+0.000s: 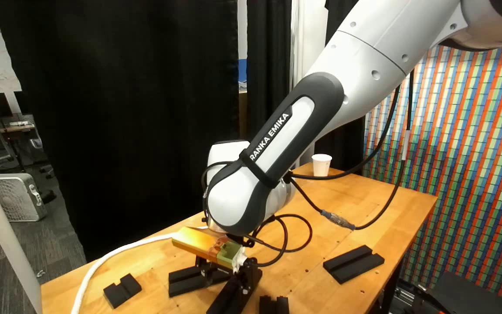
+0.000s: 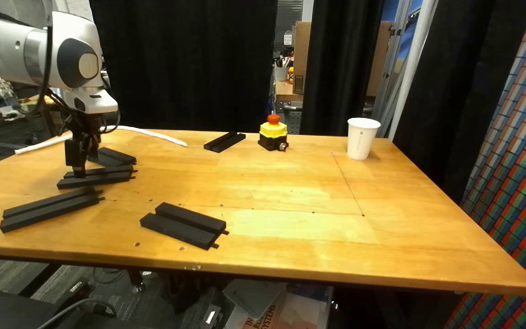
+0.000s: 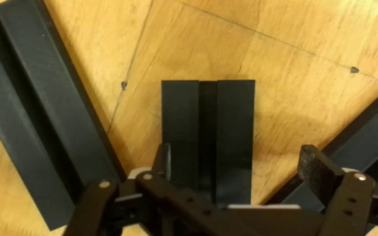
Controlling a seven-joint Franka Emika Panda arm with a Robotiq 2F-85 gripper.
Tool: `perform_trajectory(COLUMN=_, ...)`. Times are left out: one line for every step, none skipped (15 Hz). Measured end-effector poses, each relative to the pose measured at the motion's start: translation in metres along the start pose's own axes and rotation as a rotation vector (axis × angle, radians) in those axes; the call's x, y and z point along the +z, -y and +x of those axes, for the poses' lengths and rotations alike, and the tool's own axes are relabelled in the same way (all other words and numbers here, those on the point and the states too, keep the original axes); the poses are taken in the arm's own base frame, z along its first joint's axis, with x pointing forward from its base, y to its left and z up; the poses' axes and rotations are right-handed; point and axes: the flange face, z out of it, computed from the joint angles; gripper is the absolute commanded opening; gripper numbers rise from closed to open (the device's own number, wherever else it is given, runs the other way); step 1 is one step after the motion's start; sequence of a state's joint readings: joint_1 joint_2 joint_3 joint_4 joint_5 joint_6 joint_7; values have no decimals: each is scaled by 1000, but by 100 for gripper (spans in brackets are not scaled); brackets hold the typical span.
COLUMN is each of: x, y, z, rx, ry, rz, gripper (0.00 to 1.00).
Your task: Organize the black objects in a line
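While your gripper (image 3: 238,164) hangs spread, empty, over central black block (image 3: 207,118), flanking blocks (image 3: 59,98) splay askew beside it; line looks unformed, alignment remaining.

Bunch of black grooved rectangular blocks (image 2: 178,228) sit on this light wooden table (image 2: 290,246), plus a white paper cup (image 2: 361,139), red-topped yellow-and-black box (image 2: 272,131) and white tube (image 1: 82,288).

Grooved black blocks (image 2: 183,225), variously angled
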State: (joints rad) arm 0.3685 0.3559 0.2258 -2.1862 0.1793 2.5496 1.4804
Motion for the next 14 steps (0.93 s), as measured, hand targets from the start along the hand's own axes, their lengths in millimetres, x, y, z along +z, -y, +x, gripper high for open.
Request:
perform_trajectory(x=-6, y=4, z=-3, rx=0, ry=-2, rz=0, gripper=100)
perform_trajectory(x=-13, y=9, z=-6, rx=0, ry=-7, rz=0, gripper=100)
perform_trajectory(x=-21, y=14, z=-9, rx=3, ry=-10, rz=0, gripper=100)
perform_trajectory(x=-28, y=20, z=-9, rx=9, ry=-15, rz=0, gripper=100)
perform_trajectory(x=-34, y=26, z=-9, rx=27, ry=-16, rz=6, gripper=100)
perform_trajectory(x=-40, y=31, z=-6, rx=54, ry=-16, rz=16, gripper=100)
perform_trajectory(x=-44, y=36, z=-2, rx=90, ry=-16, rz=28, gripper=100)
perform_trajectory(x=-46, y=41, z=3, rx=128, ry=-17, rz=36, gripper=100)
perform_trajectory(x=-46, y=44, z=10, rx=168, ry=-19, rz=40, gripper=100)
perform_trajectory(x=-44, y=47, z=16, rx=203, ry=-20, rz=42, gripper=100)
perform_trajectory(x=-40, y=50, z=22, rx=234, ry=-21, rz=43, gripper=100)
perform_trajectory(x=-35, y=52, z=27, rx=262, ry=-22, rz=46, gripper=100)
perform_trajectory(x=-29, y=54, z=31, rx=289, ry=-22, rz=47, gripper=100)
perform_trajectory(x=-22, y=56, z=35, rx=314, ry=-22, rz=50, gripper=100)
